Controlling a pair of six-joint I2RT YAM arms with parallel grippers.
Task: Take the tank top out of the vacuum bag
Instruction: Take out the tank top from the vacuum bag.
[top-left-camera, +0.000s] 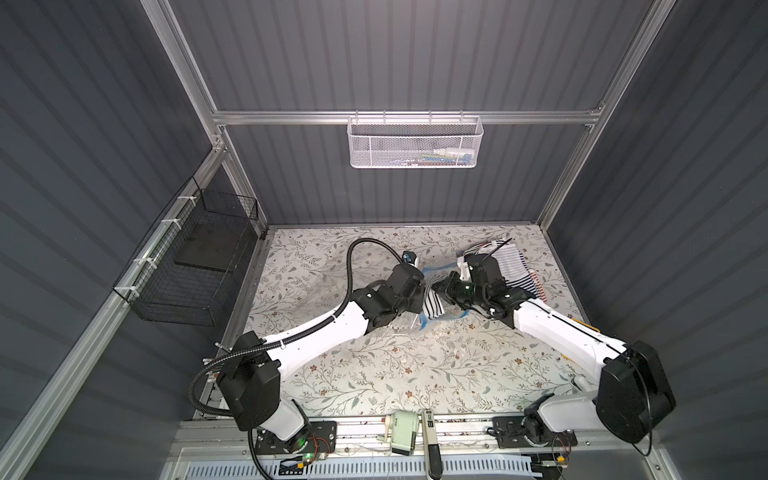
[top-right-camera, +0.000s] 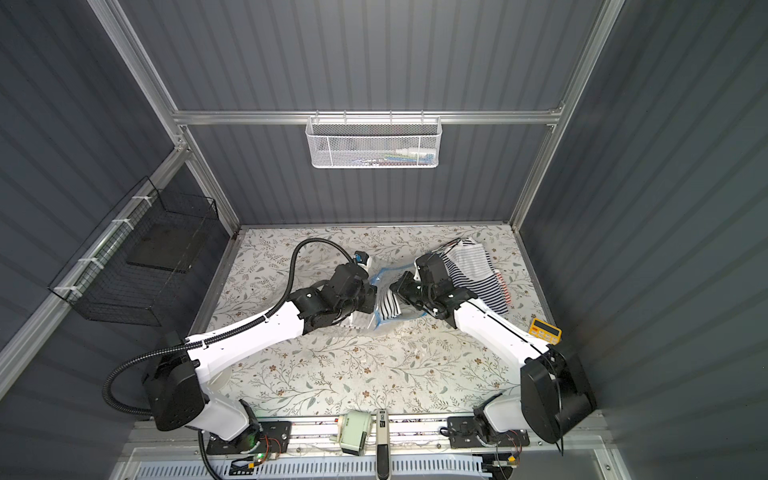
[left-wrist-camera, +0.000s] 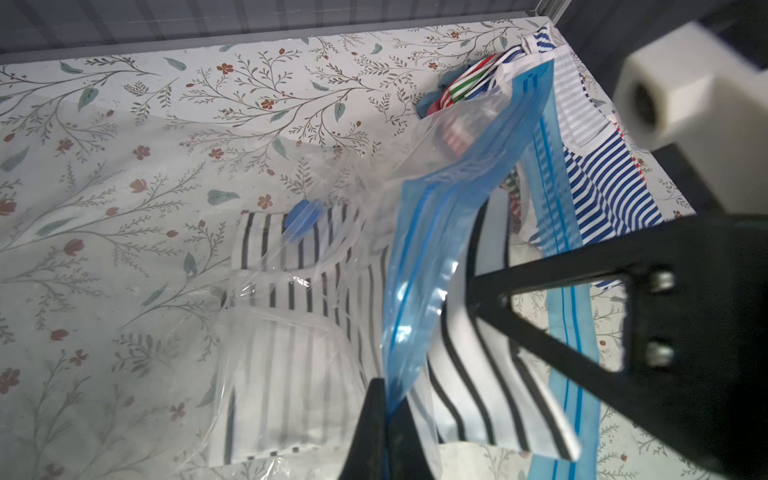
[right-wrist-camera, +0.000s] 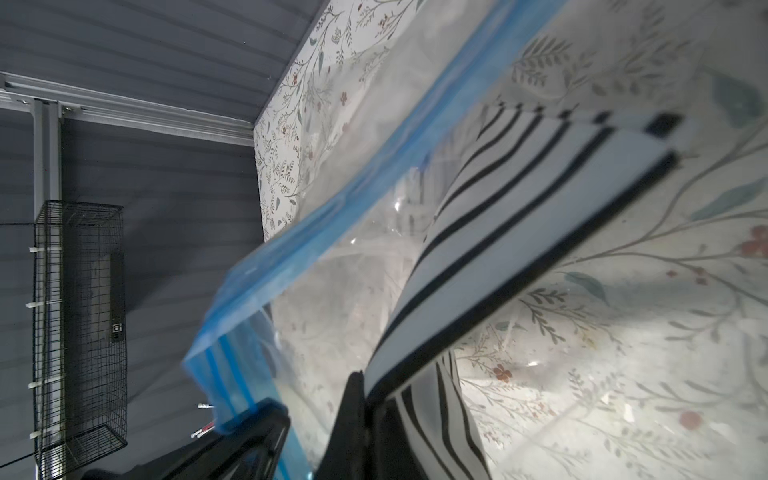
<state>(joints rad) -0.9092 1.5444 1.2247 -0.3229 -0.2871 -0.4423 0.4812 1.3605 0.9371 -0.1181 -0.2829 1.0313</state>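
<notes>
The vacuum bag (left-wrist-camera: 440, 216) is clear crinkly plastic with a blue zip strip and a round blue valve cap (left-wrist-camera: 303, 216). It lies mid-table in both top views (top-left-camera: 428, 272) (top-right-camera: 384, 276). My left gripper (left-wrist-camera: 384, 386) is shut on the blue strip at the bag's mouth, lifting it. The tank top (left-wrist-camera: 478, 374), white with black stripes, sticks partly out of the mouth (top-left-camera: 432, 305) (top-right-camera: 388, 305); the rest is inside the bag. My right gripper (right-wrist-camera: 365, 382) is shut on the tank top's (right-wrist-camera: 498, 232) edge, facing the left gripper (top-left-camera: 419, 291) closely.
A pile of other striped clothes (top-left-camera: 515, 270) (left-wrist-camera: 602, 187) lies at the back right behind the right arm. A yellow calculator (top-right-camera: 545, 330) sits by the right edge. A black wire basket (top-left-camera: 195, 266) hangs on the left wall and a white mesh basket (top-left-camera: 415, 143) on the back wall.
</notes>
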